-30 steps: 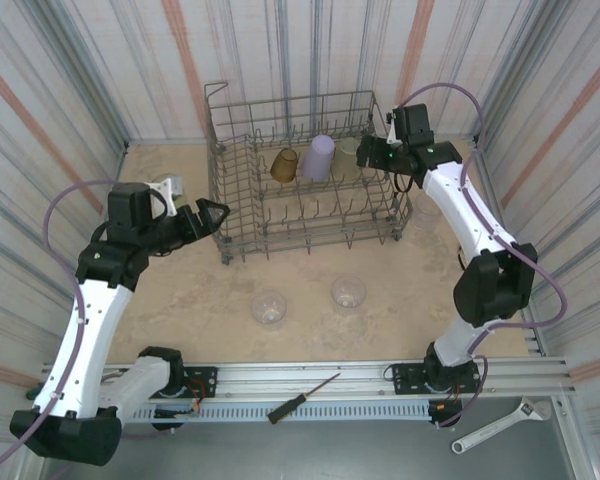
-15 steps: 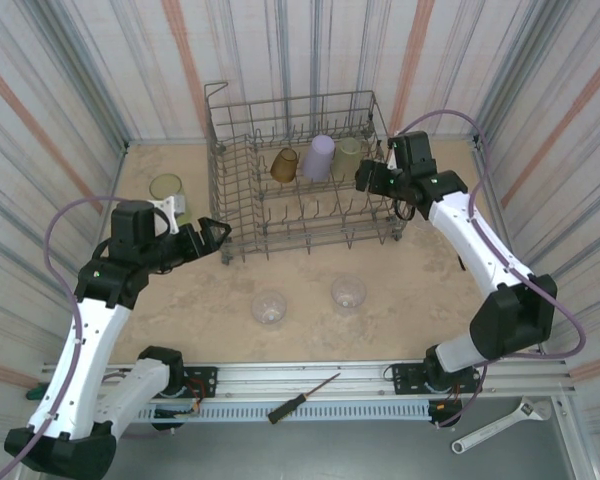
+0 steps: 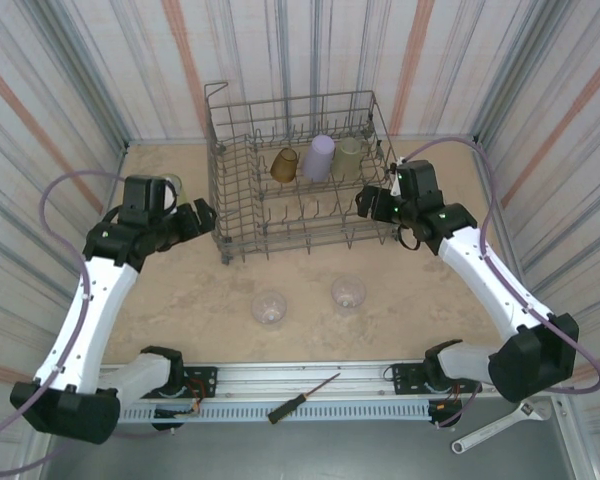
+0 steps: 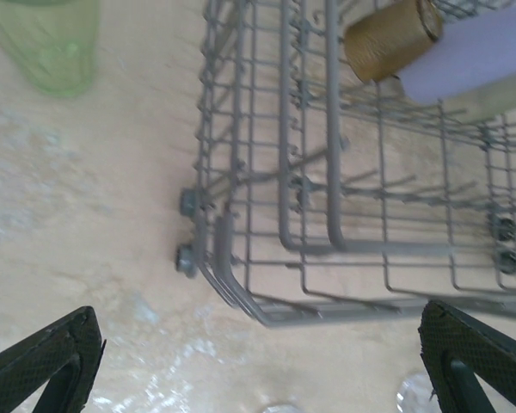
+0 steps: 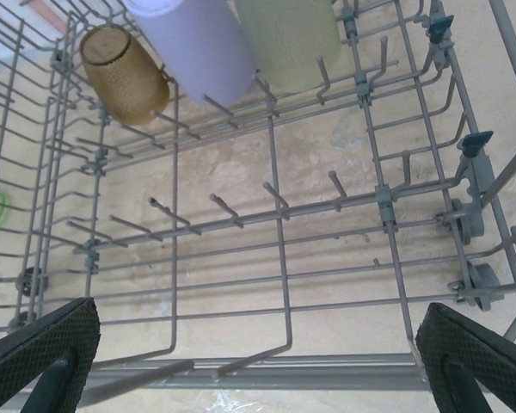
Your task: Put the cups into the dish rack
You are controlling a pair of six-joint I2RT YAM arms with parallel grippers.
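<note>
cups sit in two groups, some racked and some on the table [image 3: 180, 290]. three lean on the tines in the far row of the dish rack [image 3: 302, 222], side by side: an amber-brown cup [image 3: 284, 164] on the left, a lilac cup [image 3: 320, 157] in the middle and a yellow-green cup [image 3: 350, 158] on the right. the near rows of tines are bare. the left clear cup [image 3: 269, 307] and the right clear cup [image 3: 348, 292] rest on the table in front of the rack, apart from each other. a green cup [image 4: 56, 43] stands on the table to the left of the rack, partly hidden behind the left arm in the overhead view.

the left gripper [image 3: 208, 218] hovers just beside the rack's near-left corner, its jaws spread wide and holding nothing. the right gripper [image 3: 365, 203] hangs over the rack's right side, jaws also wide apart and empty, looking down on the bare tines. a screwdriver [image 3: 305, 397] and a wrench [image 3: 500, 425] lie by the rail at the near edge.
</note>
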